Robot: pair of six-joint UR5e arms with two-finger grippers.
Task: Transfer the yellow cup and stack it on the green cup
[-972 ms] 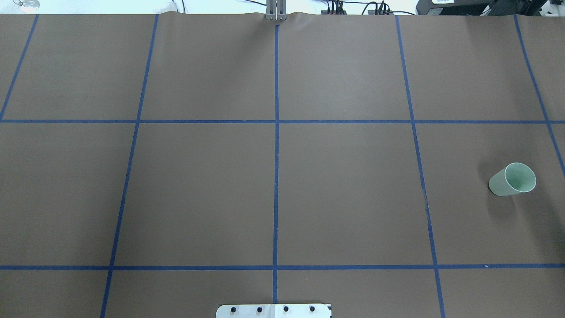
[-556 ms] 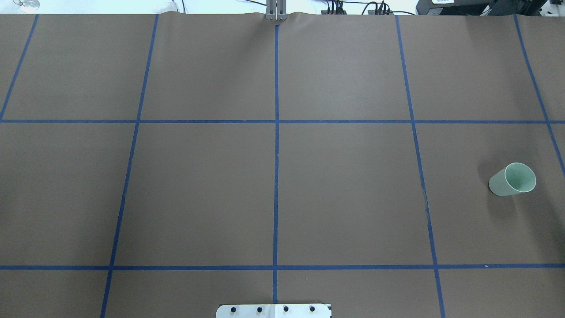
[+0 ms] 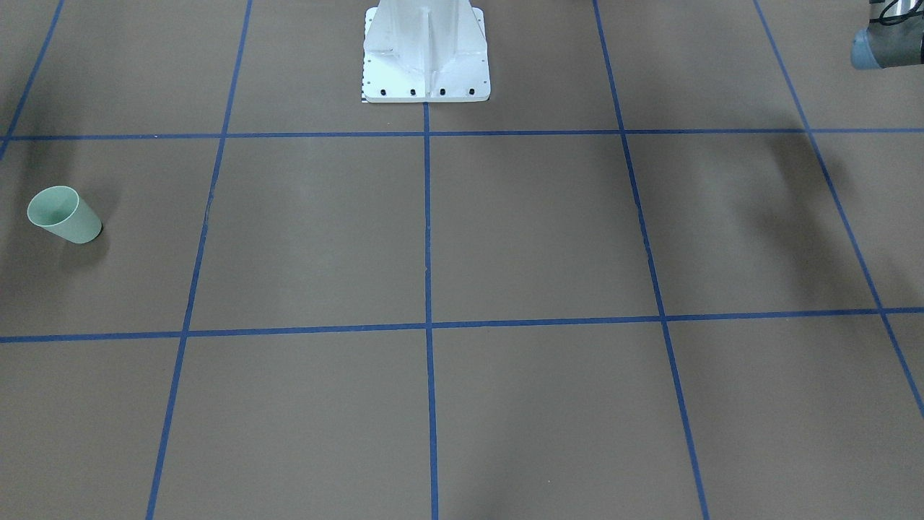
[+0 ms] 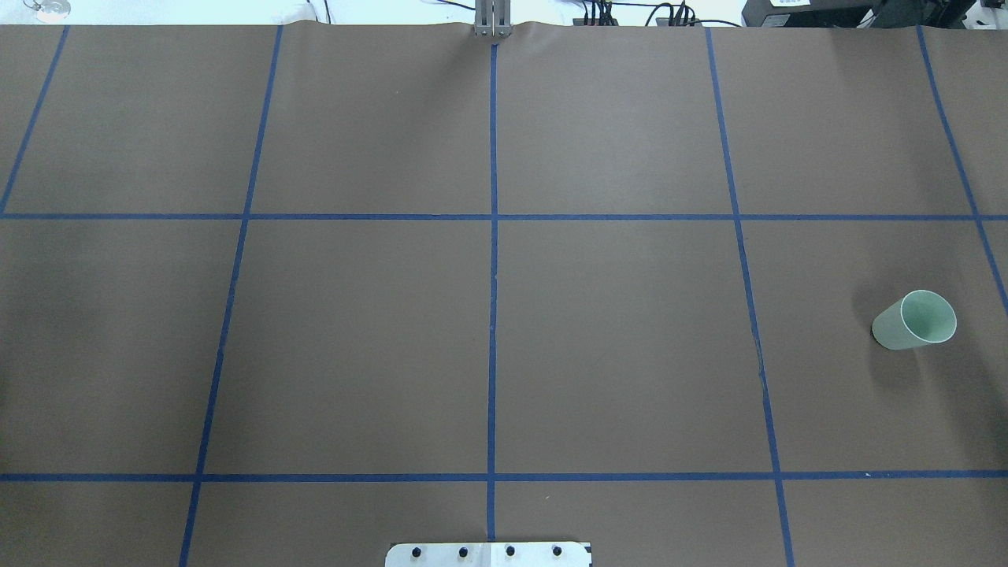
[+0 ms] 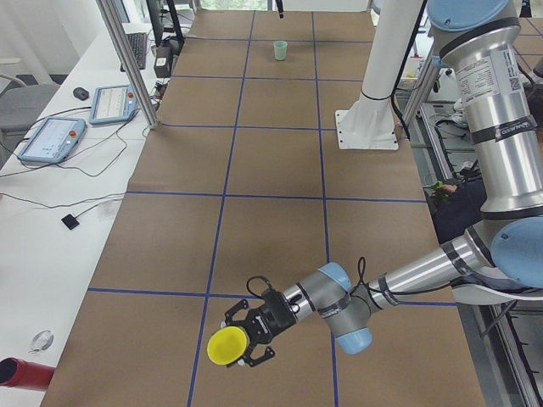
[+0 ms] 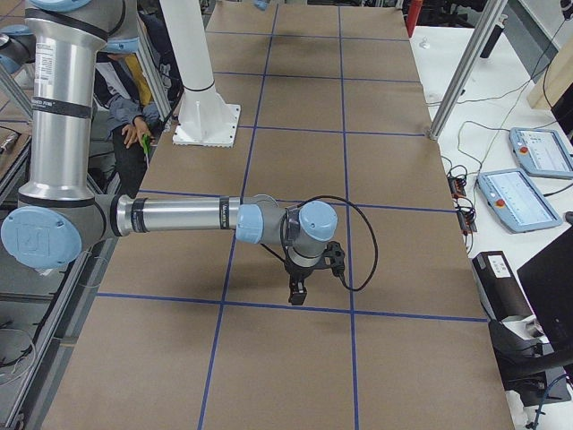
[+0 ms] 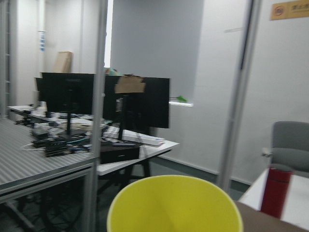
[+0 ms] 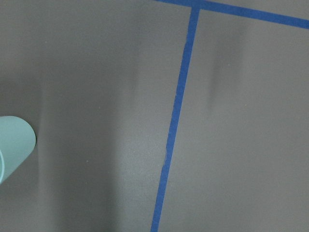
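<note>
The green cup stands upright on the brown table at my right; it also shows in the front view, the exterior left view and at the left edge of the right wrist view. The yellow cup is held in my left gripper, off the table's surface near its left end. Its rim fills the bottom of the left wrist view. That gripper is closed on the cup. My right gripper points down above the table; it is open.
The white robot base stands at the table's near edge. A red bottle and teach pendants lie on the side table beyond the far edge. A person sits beside the base.
</note>
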